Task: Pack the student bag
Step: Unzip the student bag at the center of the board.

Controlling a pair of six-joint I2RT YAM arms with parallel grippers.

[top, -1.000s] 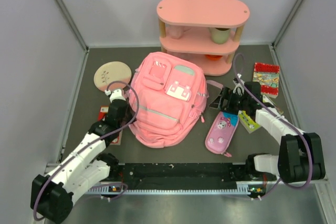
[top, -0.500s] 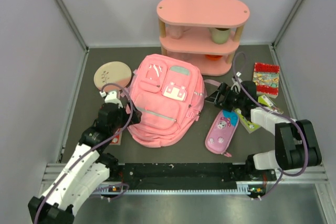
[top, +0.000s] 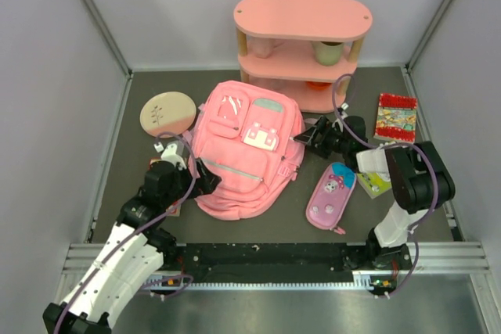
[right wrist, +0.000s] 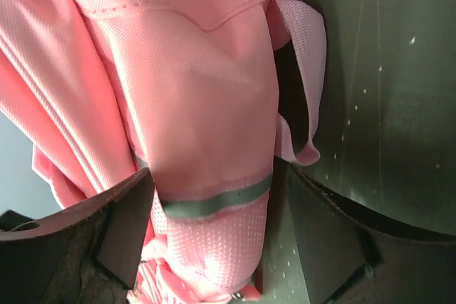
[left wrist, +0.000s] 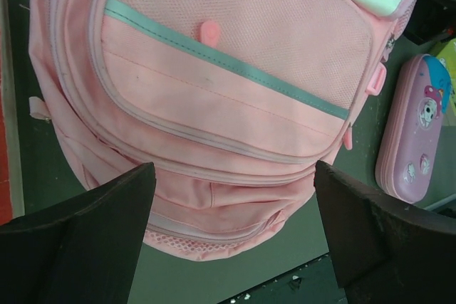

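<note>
The student bag [top: 246, 146], a large pink backpack with a mint-and-white flap pocket, lies flat on the dark table's middle. My left gripper [top: 202, 180] stands open at its lower left corner. In the left wrist view the bag's bottom edge [left wrist: 214, 226] lies between the wide-apart fingers of this gripper [left wrist: 234, 176], and neither finger touches it. My right gripper [top: 307, 136] is at the bag's right side. In its wrist view the mesh side pocket [right wrist: 214, 247] sits between the jaws of that gripper [right wrist: 217, 176], with a dark gap at the right finger [right wrist: 335, 226]. A pink strap [right wrist: 303, 69] loops beside it.
A purple-pink pencil case [top: 330, 195] lies right of the bag, also seen as the pencil case [left wrist: 417, 129]. The pink three-tier shelf [top: 301, 44] stands at the back with a cup [top: 329, 52]. A round disc [top: 167, 112] lies at the left, a red patterned book [top: 396, 117] at the right.
My left gripper opened, let go of the bag's left edge and slid nearer to its lower corner. My right gripper swung left onto the bag's right side, its jaws narrowing.
</note>
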